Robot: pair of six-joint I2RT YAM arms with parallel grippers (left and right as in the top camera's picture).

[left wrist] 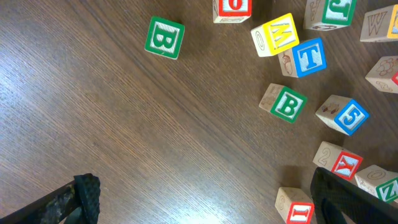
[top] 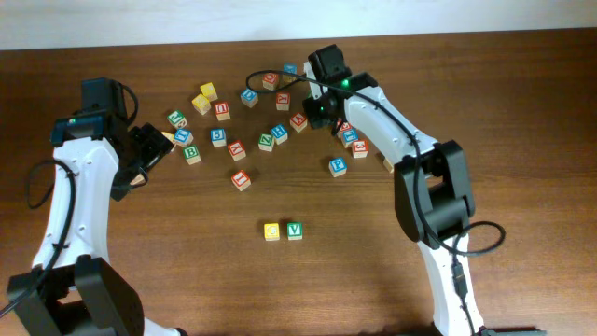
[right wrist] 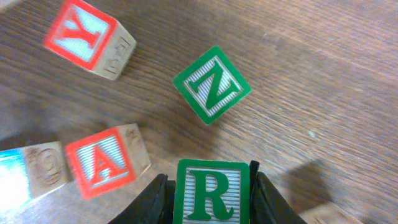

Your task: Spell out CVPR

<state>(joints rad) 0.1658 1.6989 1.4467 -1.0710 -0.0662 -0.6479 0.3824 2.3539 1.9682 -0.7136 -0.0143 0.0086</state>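
Note:
In the right wrist view my right gripper (right wrist: 210, 194) is shut on the green R cube (right wrist: 211, 190), with both black fingers (right wrist: 157, 200) pressed against its sides. Seen from overhead, the right gripper (top: 321, 110) sits in the cube cluster at the back and hides the R. The yellow C cube (top: 271, 231) and green V cube (top: 295, 230) stand side by side near the front middle. The blue P cube (top: 338, 166) lies alone right of centre. My left gripper (top: 149, 149) is open at the left, and bare wood lies between its fingers (left wrist: 82, 196).
Loose letter cubes are scattered across the back of the table (top: 187, 271). A green Z (right wrist: 211, 84), red A (right wrist: 102, 162) and red Y (right wrist: 84, 37) lie close to the right gripper. A red I cube (left wrist: 295, 208) sits beside the left gripper's right finger.

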